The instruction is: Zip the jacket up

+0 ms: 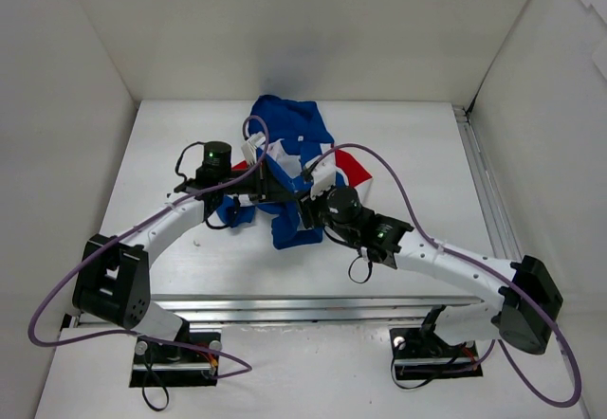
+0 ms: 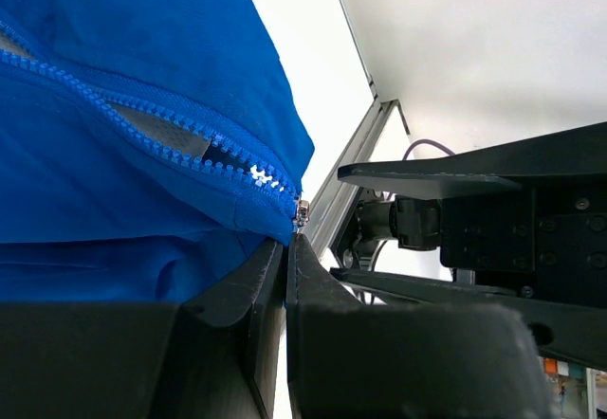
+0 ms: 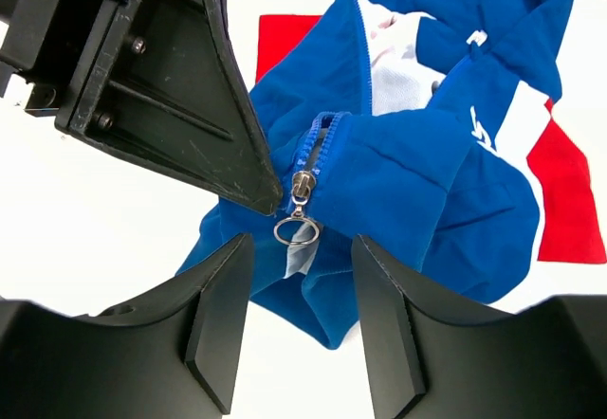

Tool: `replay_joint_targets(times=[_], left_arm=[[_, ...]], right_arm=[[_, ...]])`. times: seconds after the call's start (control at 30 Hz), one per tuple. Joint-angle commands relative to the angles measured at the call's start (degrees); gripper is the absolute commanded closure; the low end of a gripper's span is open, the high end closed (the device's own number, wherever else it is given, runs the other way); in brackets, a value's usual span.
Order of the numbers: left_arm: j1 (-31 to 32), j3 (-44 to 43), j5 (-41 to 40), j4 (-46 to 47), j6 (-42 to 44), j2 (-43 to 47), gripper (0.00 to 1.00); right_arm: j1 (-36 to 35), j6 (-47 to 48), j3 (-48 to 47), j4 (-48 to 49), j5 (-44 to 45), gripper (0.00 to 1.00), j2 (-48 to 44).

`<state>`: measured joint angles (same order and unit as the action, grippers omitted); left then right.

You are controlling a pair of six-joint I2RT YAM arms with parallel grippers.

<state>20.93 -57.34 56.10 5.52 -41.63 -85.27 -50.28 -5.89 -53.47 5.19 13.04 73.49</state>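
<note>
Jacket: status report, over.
Left gripper shut on jacket hem. Right gripper open, framing zipper pull. Front mostly unzipped. Nothing in the way.

Your left black end effector [image 2: 287,241] is pinched shut on the small royal-blue fabric jacket [image 2: 114,182]. Your right black end effector [image 3: 303,248] has its fingers apart.

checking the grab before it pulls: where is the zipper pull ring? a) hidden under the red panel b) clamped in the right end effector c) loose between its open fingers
c: the zipper pull ring hangs in the gap of the right end effector, its fingers apart and not touching it.
</note>
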Motion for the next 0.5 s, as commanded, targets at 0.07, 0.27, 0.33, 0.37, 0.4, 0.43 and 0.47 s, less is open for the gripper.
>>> replay_joint_targets(times=[0.07,0.27,0.33,0.37,0.4,0.43,0.47], left_arm=[[-0.4,-0.1,1.1,5.6,-2.2,2.4,1.00],[-0.4,0.1,1.8,6.7,-3.5,2.7,1.00],[-0.4,0.1,1.8,6.7,-3.6,2.7,1.00],[-0.4,0.1,2.1,6.7,-3.6,2.7,1.00],[-0.4,0.0,2.1,6.6,-3.6,2.7,1.00],[-0.4,0.0,2.1,6.6,-3.6,2.9,1.00],[-0.4,0.0,2.0,6.6,-3.6,2.9,1.00]], right_arm=[[-0.3,-1.9,-1.4,2.2,1.0,0.56,0.5],[-0.5,-1.6,-2.3,2.4,0.6,0.56,1.6],[-0.4,-1.8,-2.6,2.4,0.2,0.56,2.2],[-0.4,-1.9,-2.7,2.4,0.2,0.56,2.4],[-0.4,-2.0,-2.8,2.4,0.0,0.55,2.9],[-0.4,-2.3,-2.8,2.4,-0.1,0.55,2.9],[-0.4,-2.3,-2.8,2.5,-0.1,0.55,3.1]])
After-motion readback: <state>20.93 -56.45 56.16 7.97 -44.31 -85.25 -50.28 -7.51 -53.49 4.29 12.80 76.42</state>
